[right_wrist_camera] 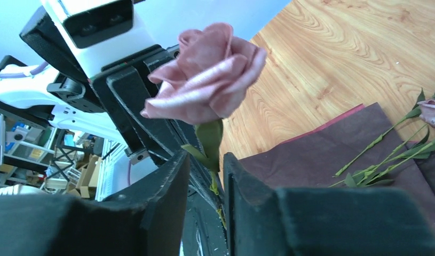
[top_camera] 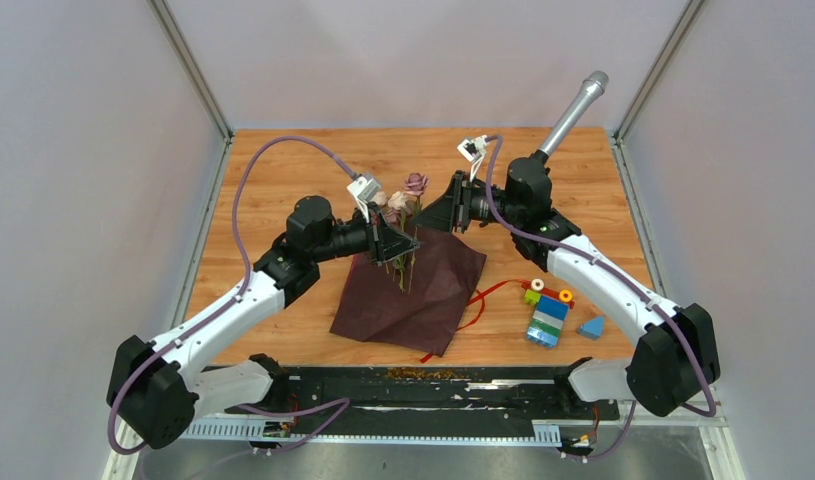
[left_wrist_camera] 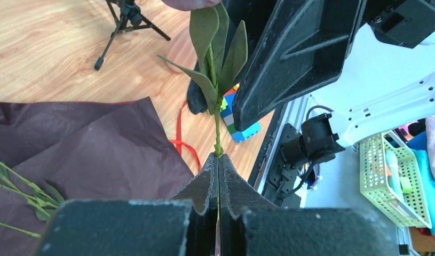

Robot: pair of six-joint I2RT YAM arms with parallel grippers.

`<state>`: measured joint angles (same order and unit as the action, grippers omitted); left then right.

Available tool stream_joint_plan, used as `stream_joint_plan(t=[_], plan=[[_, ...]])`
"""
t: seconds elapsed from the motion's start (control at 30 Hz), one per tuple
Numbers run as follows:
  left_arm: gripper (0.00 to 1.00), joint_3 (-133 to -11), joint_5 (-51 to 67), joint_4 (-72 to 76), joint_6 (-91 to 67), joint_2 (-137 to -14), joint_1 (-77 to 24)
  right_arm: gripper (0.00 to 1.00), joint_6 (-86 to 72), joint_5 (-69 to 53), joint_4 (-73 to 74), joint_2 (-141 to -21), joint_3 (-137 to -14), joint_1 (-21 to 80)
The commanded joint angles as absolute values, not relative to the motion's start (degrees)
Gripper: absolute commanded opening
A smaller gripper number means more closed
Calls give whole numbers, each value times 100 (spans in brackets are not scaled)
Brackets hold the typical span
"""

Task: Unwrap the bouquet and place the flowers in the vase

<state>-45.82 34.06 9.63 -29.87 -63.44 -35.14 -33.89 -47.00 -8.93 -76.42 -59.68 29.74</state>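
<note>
Left tool (left_wrist_camera: pixel 219 158) pinches a rose stem (left_wrist_camera: pixel 217 130) — right tool (right_wrist_camera: pixel 204 160) brackets it.

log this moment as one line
left gripper: shut on rose stem | right gripper: open around same stem under rose head | wrapping paper: spread flat, other flowers lying on it
</note>
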Motion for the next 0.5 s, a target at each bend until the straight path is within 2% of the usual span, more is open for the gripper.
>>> stream_joint_plan(t=[0.0, 0.1, 0.13, 0.2, 0.23, 0.27, 0.33, 0.37, 0.4, 0.47], plan=[[0, -4838, 3468, 862, -2765, -6328, -3534, 24, -3453, -4770, -1292, -7545, -6121, 3011], [0, -4904, 3488, 729, -2694, -6336, -3529, 4, -3351, -4721, -1231, -7486, -6087, 3015], [0, -4931, 3485, 660, -2655, -6345, -3537, 0, -3291, -4689, -1181, -7456, -6083, 3012], [0, -4990, 3431, 518, -2602, -6328, -3535, 0, -3147, -4598, -1039, -7365, -6071, 3014], [5, -4999, 3435, 514, -2606, -6328, -3532, 0, -3054, -4531, -959, -7306, -6053, 3015], [18, -5024, 3463, 508, -2610, -6324, -3537, 0, -2898, -4424, -849, -7228, -6048, 3015], [57, -5127, 3449, 382, -2543, -6349, -3527, 0, -2513, -4036, -450, -7027, -6076, 3044], [72, -5216, 3385, 127, -2438, -6359, -3533, 0, -2281, -3733, -174, -6899, -6111, 3060], [83, -5352, 3272, -218, -2265, -6369, -3521, 0, -2025, -3280, 199, -6740, -6161, 3086], [93, -5669, 2920, -974, -1844, -6425, -3433, 0, -1530, -2257, 915, -6428, -6297, 3131]])
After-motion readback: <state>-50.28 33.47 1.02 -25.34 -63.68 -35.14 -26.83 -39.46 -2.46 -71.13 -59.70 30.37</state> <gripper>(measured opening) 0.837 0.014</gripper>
